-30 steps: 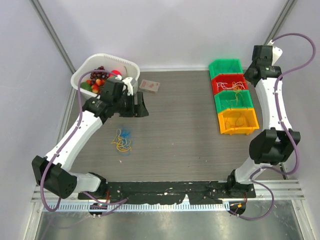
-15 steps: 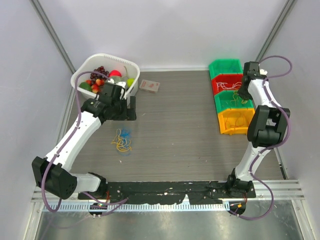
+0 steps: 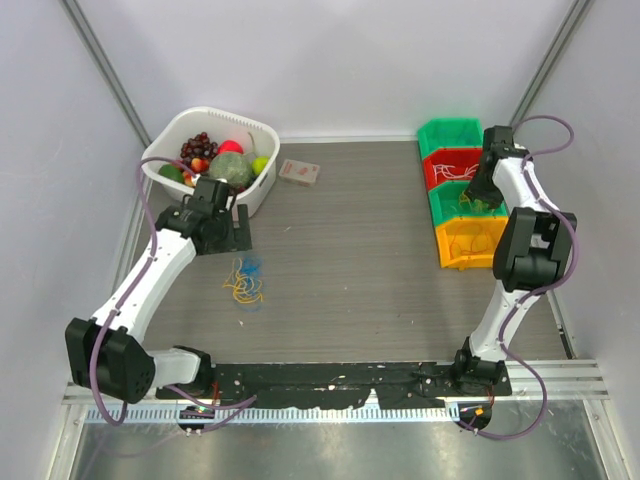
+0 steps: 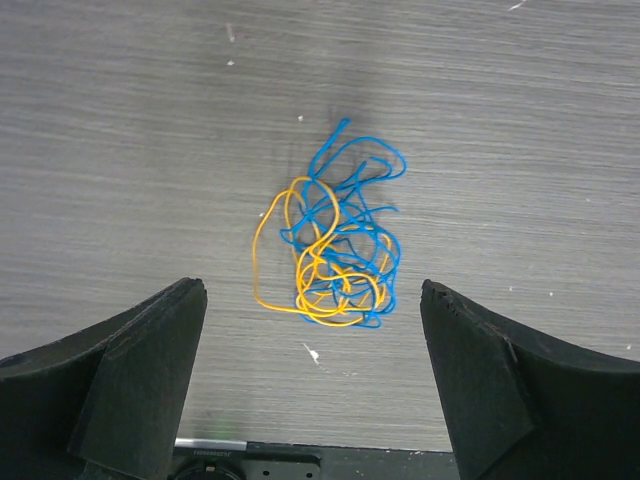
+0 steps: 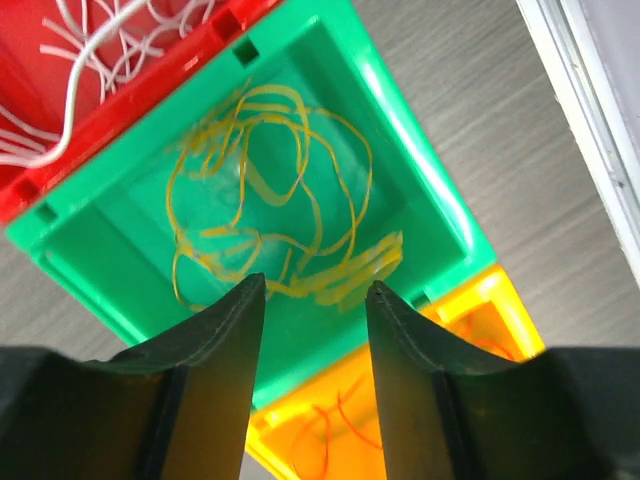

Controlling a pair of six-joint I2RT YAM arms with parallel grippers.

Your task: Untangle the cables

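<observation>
A tangle of thin blue and yellow cables [image 4: 330, 250] lies on the grey table, seen from the top as a small knot [image 3: 245, 280] at centre left. My left gripper [image 4: 312, 295] hovers above the tangle, open wide, with nothing between its fingers; from the top it [image 3: 238, 232] sits just behind the knot. My right gripper [image 5: 308, 295] is open over the second green bin [image 5: 440, 215], where loose yellow cables [image 5: 270, 200] lie. White cables [image 5: 80, 60] rest in the red bin, and red-orange cables [image 5: 335, 425] in the yellow bin.
A row of bins stands at the back right: green [image 3: 452, 135], red [image 3: 458, 168], green [image 3: 462, 203], yellow [image 3: 470, 243]. A white basket of fruit [image 3: 258, 190] sits at the back left, right behind my left gripper. A small card box [image 3: 299, 172] lies beside the basket.
My right arm came down over the bins and its jaws opened from shut. My left gripper swung left and nearer to the tangle, opening wider.
</observation>
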